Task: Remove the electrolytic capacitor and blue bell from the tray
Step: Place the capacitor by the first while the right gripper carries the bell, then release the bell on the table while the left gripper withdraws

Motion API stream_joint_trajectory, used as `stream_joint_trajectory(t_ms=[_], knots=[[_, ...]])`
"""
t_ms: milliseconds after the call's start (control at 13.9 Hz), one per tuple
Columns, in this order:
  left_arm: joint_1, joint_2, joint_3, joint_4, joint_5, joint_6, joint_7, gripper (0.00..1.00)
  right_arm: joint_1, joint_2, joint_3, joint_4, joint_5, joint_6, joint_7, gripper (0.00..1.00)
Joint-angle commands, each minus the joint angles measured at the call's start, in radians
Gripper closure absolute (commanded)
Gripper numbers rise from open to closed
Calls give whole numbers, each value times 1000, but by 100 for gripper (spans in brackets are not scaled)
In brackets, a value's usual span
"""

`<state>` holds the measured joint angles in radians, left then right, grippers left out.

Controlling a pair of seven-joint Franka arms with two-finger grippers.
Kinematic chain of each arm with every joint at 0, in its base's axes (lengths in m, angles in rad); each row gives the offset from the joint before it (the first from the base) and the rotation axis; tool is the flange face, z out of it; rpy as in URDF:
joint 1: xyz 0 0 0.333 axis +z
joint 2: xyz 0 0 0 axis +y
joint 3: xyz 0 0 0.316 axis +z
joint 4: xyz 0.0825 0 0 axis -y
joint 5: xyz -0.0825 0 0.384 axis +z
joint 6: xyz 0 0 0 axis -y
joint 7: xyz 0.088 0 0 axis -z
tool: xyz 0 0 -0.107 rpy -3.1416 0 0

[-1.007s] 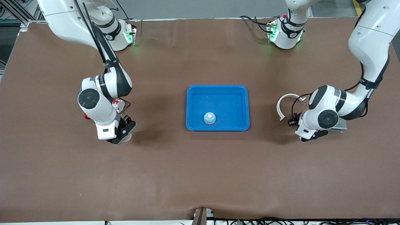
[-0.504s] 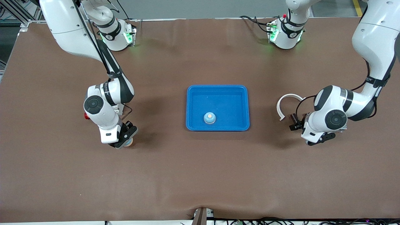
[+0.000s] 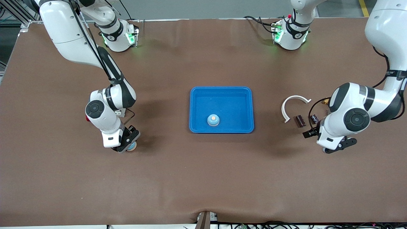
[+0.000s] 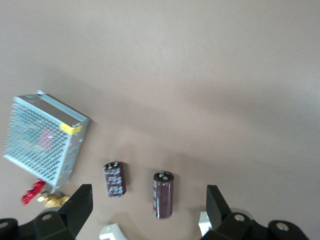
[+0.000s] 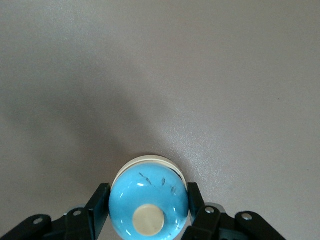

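A blue bell [image 5: 149, 202] is clamped between the fingers of the right gripper [image 3: 127, 146], low over the surface [image 3: 203, 178] toward the right arm's end. It should be set flat before the fingers are parted. The left gripper [image 3: 334, 147], fingers wide apart and empty, is above two capacitors [image 4: 163, 194] lying outside the tray [image 3: 221, 90]. Another blue bell [image 3: 213, 120] sits in the tray.

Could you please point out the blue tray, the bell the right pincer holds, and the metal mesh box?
Blue tray [image 3: 222, 90]: front view, on its raised rim.
Bell [image 5: 149, 197]: right wrist view, on its blue dome.
Mesh box [image 4: 37, 140]: left wrist view, on its mesh face.
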<state>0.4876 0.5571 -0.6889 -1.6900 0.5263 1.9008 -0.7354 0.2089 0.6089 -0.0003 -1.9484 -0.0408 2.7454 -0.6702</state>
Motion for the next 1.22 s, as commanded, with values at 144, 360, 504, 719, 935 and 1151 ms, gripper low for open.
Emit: stream_joint_trajectory(t_ms=[144, 360, 504, 719, 935, 1151], knots=[[9, -69, -50, 99, 0, -109, 25, 0, -28, 12, 23, 57, 18, -45, -35, 0], [9, -123, -50, 102, -28, -109, 31, 0, -35, -10, 29, 140, 18, -223, -38, 0], [11, -138, -50, 124, -49, -111, 76, 0, -31, -37, 31, 192, 19, -346, -32, 0], [15, -189, -49, 135, -89, -115, 128, 0, -16, -54, 37, 268, 85, -490, -20, 0], [19, -227, -50, 168, -130, -173, 174, 0, 24, -72, 37, 305, 128, -573, 65, 0], [19, -259, -50, 233, -208, -271, 224, 0, 102, -89, 39, 316, 130, -601, 242, 0]])
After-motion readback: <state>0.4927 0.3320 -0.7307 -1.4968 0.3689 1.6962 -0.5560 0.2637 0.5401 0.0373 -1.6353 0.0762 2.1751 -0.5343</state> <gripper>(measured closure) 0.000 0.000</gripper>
